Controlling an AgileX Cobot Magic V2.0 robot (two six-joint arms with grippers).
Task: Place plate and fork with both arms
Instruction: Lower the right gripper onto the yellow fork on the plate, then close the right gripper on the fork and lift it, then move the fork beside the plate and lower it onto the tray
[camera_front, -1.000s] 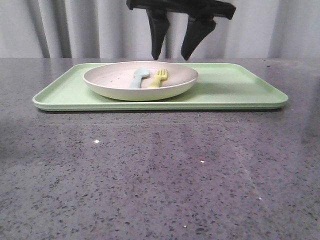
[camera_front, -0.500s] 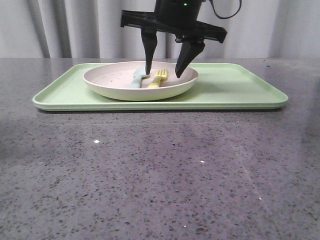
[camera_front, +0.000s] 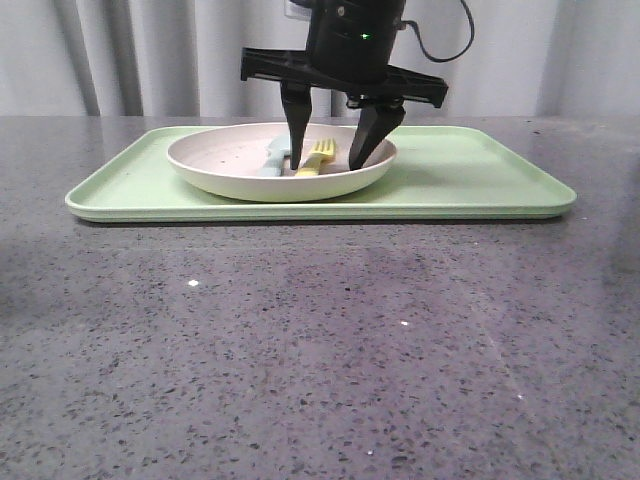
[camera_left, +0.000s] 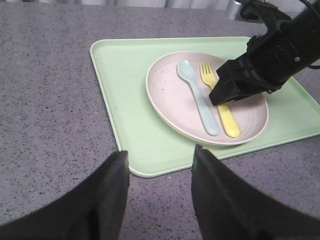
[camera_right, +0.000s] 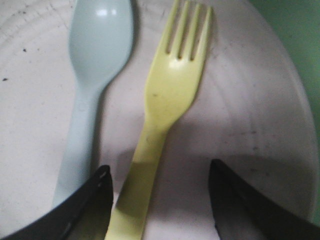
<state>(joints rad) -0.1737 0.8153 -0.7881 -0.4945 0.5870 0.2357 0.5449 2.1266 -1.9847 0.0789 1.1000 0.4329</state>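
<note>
Front view: a pale pinkish-cream round plate (camera_front: 250, 172) with a raised rim is seen on a flat light-green rectangular tray (camera_front: 480, 175), which lies on a dark speckled stone-look table (camera_front: 320, 350). In the plate, a yellow plastic fork (camera_front: 317, 157) lies beside a pale blue-green spoon (camera_front: 274, 160); both look matte and smooth. The right gripper (camera_front: 327, 160) is lowered into the plate with its jaws spread, one black finger on each side of the fork handle, nothing clamped. Its fingertips are partly hidden behind the plate rim, so contact with the plate surface cannot be judged.

Right wrist view: the fork (camera_right: 165, 115) is shown with short tines and a thick rounded handle, the handle end cut off at the frame edge. Faint dark specks are noted on the plate (camera_right: 250, 115).

Left wrist view: the left gripper (camera_left: 159, 195) is held open over the table, apart from the tray, its fingers cut off by the frame.
</note>
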